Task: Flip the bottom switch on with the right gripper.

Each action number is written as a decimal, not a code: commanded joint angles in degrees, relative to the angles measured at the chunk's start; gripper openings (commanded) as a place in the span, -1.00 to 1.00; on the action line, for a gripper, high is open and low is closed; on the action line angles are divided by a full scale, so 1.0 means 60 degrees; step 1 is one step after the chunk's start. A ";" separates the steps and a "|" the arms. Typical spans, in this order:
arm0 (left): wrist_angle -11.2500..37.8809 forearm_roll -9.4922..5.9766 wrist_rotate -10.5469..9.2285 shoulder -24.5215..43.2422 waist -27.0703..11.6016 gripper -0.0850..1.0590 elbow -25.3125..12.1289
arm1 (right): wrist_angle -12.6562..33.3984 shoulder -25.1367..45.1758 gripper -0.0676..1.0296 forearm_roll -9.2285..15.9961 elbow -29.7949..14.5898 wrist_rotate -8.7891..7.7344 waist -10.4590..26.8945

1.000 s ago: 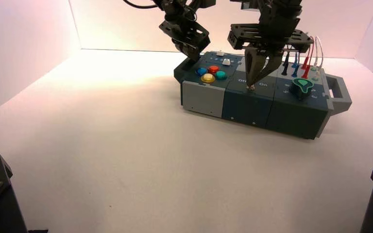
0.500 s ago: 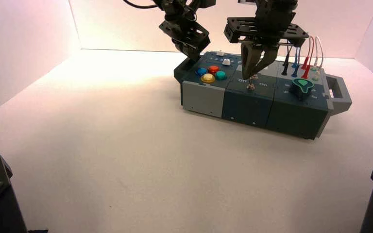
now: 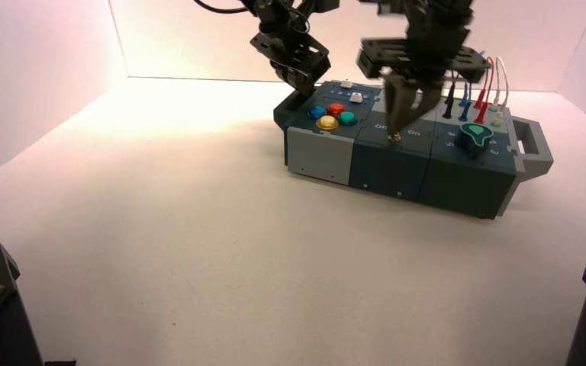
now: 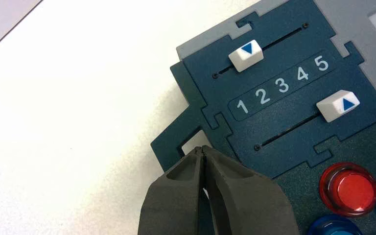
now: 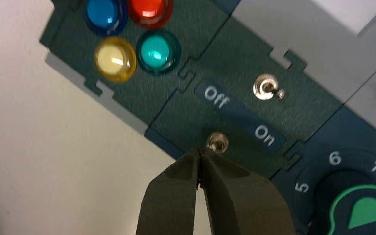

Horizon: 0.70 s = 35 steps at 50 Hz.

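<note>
Hovering my right gripper point(image 5: 201, 152) with its jaws pressed together, I am pointing the tapered tips steeply down at the bottom switch point(image 5: 217, 142), just short of its silver lever. That toggle is sitting on the dark teal panel between the white "Off" point(image 5: 216, 96) and "On" point(image 5: 265, 135) lettering, on the near-edge side of the upper toggle point(image 5: 267, 88), with the four coloured buttons point(image 5: 133, 32) off to one side and the green knob point(image 5: 364, 210) to the other. I am judging the lever as tiny, stiff and spring-loaded, its smooth metal likely to let my tips slide off, so I am not planning to pinch it. I am expecting to set one flank of my closed tips against the lever's Off side, low near the nut, and nudge toward "On". My left gripper point(image 4: 203, 155), jaws also together, is waiting at the box's corner tab point(image 4: 181, 134) beside the two white sliders point(image 4: 246, 55).
</note>
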 commanded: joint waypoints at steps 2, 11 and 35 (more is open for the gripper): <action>-0.0015 0.0029 0.0015 -0.0176 0.0322 -0.91 -0.0132 | -0.0044 -0.0366 -0.92 -0.0088 0.0029 0.0044 -0.0249; 0.0000 0.0029 0.0015 -0.0190 0.0322 -0.91 -0.0132 | -0.0044 -0.0557 -0.92 -0.0103 0.0015 0.0044 -0.0322; 0.0000 0.0029 0.0015 -0.0205 0.0337 -0.91 -0.0146 | -0.0015 -0.0439 -0.92 0.0000 -0.0527 0.0059 -0.0132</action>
